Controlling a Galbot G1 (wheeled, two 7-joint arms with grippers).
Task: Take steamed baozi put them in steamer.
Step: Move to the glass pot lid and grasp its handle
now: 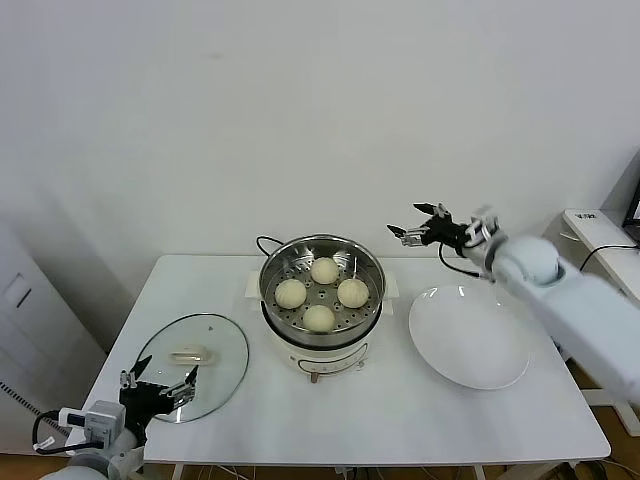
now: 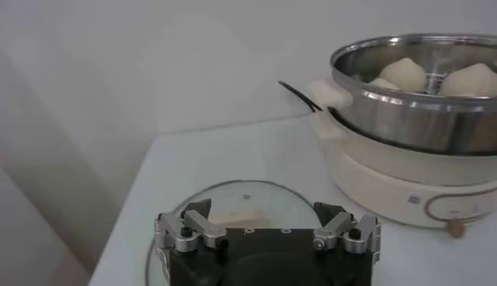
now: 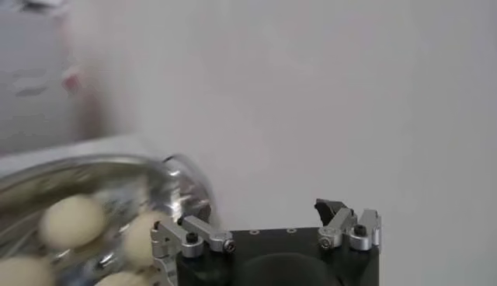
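Since all four buns already sit in the basket, status: loading looks finished, judging from the bare plate
baozi: four steamed baozi (image 1: 321,293) in a ring on the perforated floor of the steamer (image 1: 322,264), none touching another as far as the head view shows
right gripper: right gripper (image 1: 418,227) raised in the air, jaws spread wide, nothing between them
baozi from right gripper: below it and off toward the robot's left, well apart; steamer rim lies between the pincer and the nearest bun
plate: white plate (image 1: 470,338) below and nearer the robot than the right gripper, nothing on it
left gripper: left gripper (image 1: 158,385) low by the near table edge, jaws wide, empty, parked over the edge of the glass lid (image 1: 195,365)
steamer from left gripper: ahead of it and off toward the robot's right, well apart
nearer arm: right, by a clear margin
bun axis: domes, round, no long axis to line up with
key relation: lid handle (image 1: 189,354) just ahead of the left pincer, probably the next thing worth reaching if a cover follows
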